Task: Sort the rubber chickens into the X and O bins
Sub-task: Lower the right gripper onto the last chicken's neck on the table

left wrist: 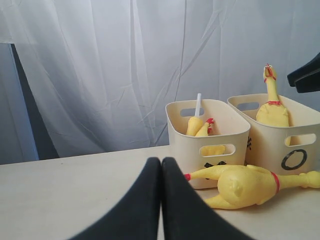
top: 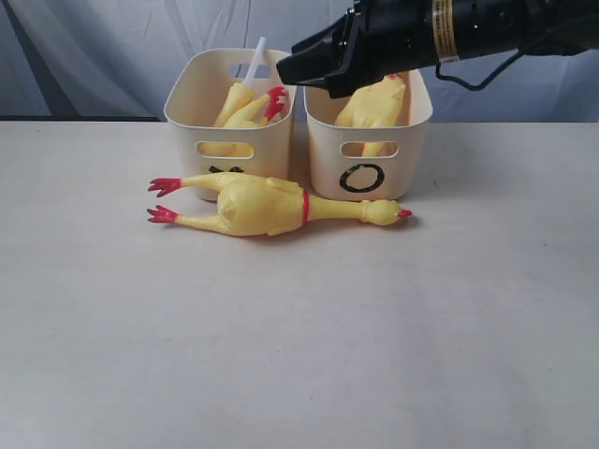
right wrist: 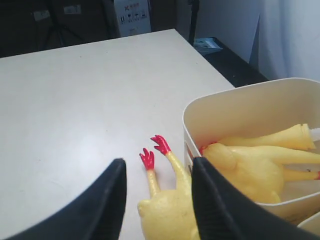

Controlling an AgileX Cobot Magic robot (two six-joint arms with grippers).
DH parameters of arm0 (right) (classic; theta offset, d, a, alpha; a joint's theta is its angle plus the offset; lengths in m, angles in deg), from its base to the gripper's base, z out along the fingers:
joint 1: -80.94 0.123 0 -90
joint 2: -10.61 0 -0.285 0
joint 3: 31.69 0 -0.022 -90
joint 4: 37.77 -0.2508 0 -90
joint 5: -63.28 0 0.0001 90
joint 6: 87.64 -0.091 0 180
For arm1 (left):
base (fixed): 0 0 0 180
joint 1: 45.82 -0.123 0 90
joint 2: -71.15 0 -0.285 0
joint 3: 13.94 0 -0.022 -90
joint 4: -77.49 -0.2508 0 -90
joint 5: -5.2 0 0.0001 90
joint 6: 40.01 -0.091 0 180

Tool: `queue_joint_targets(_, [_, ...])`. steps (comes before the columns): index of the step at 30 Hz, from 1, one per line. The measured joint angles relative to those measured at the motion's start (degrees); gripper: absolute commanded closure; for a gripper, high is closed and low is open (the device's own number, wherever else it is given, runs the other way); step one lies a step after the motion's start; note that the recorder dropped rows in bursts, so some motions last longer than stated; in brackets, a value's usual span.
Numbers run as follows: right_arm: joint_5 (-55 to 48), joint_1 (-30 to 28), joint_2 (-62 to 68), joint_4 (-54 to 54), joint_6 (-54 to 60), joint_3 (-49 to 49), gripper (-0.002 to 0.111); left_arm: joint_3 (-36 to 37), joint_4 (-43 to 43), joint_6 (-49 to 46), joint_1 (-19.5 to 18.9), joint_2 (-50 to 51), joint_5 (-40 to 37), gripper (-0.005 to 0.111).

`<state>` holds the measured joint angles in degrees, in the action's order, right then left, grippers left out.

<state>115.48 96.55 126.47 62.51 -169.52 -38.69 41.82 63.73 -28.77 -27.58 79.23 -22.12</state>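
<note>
Left pincer closed, empty; right pincer gaping, empty, raised by O bin

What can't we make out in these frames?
- X bin mark: exterior view, the lying chicken covers nearly all of it.
- O-bin chicken: exterior view, the right gripper hides the head.
- X bin contents: all views, the walls hide the lower parts; piece count unclear.
- The left gripper: outside the exterior view.
</note>
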Motion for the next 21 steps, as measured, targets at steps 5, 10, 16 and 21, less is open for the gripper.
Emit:
queue_joint_targets(5, [-2.12,0.95,-2.89,0.0,3.14,4.89,0.068,0.0,0.0,0.0,0.0,0.0,0.0,0.107])
queue_joint_targets(10, [-10.59,3.34,-7.13,0.0,9.03,11.15,0.068,0.0,0.0,0.0,0.0,0.0,0.0,0.107])
queue_joint_targets(16, [-20.69,6.61,-11.59,0.0,16.62,19.19,0.068,0.0,0.0,0.0,0.0,0.0,0.0,0.107])
queue_joint_targets(21, [-31.27,9.51,-12.04,-0.1,22.39,24.57,0.068,0.0,0.0,0.0,0.0,0.0,0.0,0.107])
